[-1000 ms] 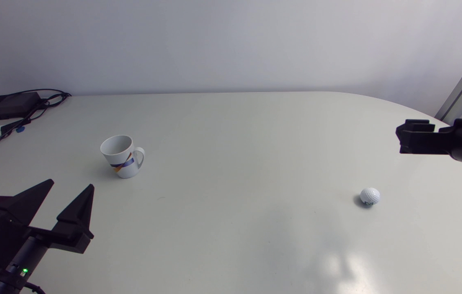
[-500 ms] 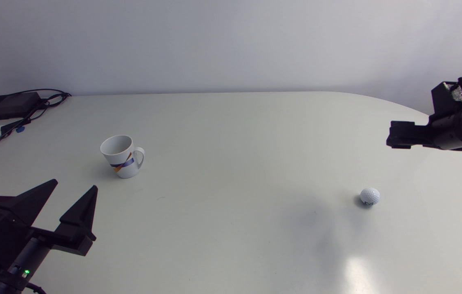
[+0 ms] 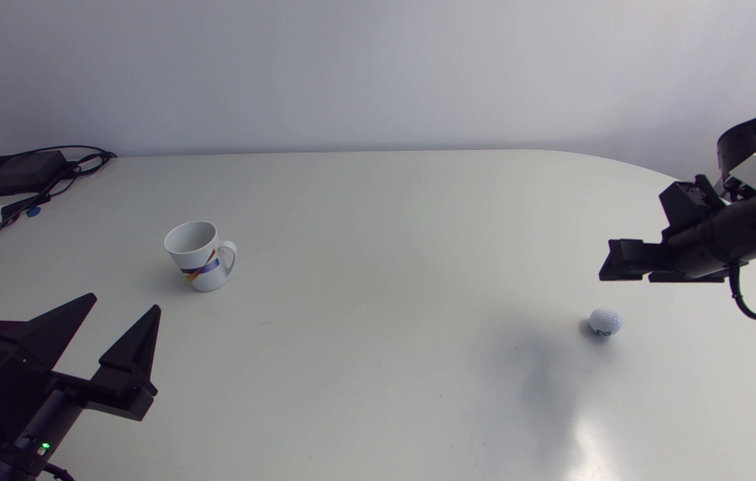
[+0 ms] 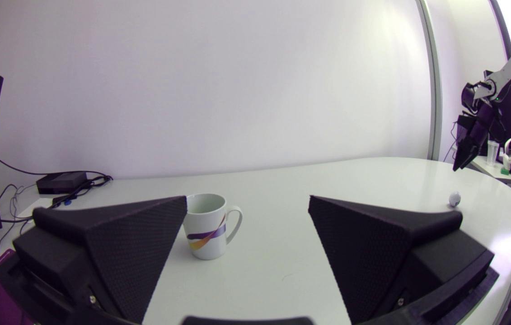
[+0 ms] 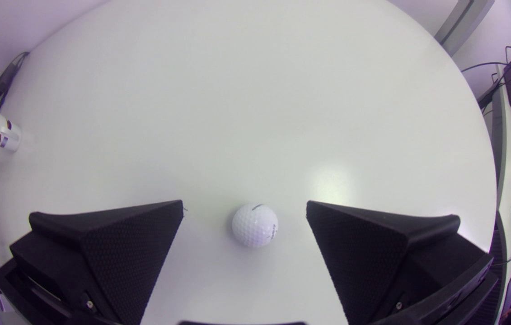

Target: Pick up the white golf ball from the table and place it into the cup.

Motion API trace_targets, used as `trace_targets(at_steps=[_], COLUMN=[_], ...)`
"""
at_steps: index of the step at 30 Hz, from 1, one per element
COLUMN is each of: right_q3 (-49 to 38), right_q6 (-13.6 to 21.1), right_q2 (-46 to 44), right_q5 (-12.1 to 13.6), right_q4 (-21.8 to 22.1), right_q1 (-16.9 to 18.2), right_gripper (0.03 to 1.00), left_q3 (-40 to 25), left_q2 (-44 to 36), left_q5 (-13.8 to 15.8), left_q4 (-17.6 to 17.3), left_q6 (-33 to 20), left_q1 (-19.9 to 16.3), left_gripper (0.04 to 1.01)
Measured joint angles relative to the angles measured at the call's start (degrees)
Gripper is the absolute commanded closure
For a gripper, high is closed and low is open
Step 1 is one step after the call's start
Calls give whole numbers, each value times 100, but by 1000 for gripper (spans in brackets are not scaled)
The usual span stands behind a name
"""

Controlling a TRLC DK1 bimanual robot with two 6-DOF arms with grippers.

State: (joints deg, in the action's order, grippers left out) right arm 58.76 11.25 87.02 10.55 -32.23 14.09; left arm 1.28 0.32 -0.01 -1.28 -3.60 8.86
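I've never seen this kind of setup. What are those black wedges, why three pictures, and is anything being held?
It is a robot with two arms at a white table. The black wedges are the fingers of its grippers. One picture looks down from above; the other two come from cameras on each arm's wrist. The left gripper rests open near a white cup. The right gripper hangs open over a white golf ball, which lies on the table untouched. Nothing is held.

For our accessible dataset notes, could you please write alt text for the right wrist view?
A white golf ball lies on the white table, seen between the two open black fingers of the right gripper and touching neither. A white cup stands far off across the table.
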Motion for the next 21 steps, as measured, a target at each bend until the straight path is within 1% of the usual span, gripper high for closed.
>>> trace_targets(at_steps=[3, 7, 9, 12, 15, 19, 21], right_q3=[-118, -219, -243, -286, -319, -356, -356], right_q6=[22, 37, 37, 37, 37, 37, 37], right_q2=[197, 415, 503, 586, 640, 713, 763], right_q5=[-2, -2, -4, -13, -24, -26, -28], right_q4=[44, 92, 120, 129, 160, 260, 262], right_q1=[-13, -15, -15, -15, -15, -15, -15], right_gripper=[75, 75, 75, 75, 75, 75, 75], left_q3=[2, 249, 382, 785, 1189, 1624, 1845], left_q2=[42, 391, 476, 826, 1318, 1993, 2308], left_q5=[2, 72, 136, 334, 490, 879, 957], left_q4=[-11, -577, -769, -1036, -1054, -1058, -1104], left_q6=[-2, 0, 2, 2, 9, 72, 118], left_q1=[63, 63, 63, 7, -96, -304, -332], left_gripper=[90, 105, 151, 162, 154, 154, 154])
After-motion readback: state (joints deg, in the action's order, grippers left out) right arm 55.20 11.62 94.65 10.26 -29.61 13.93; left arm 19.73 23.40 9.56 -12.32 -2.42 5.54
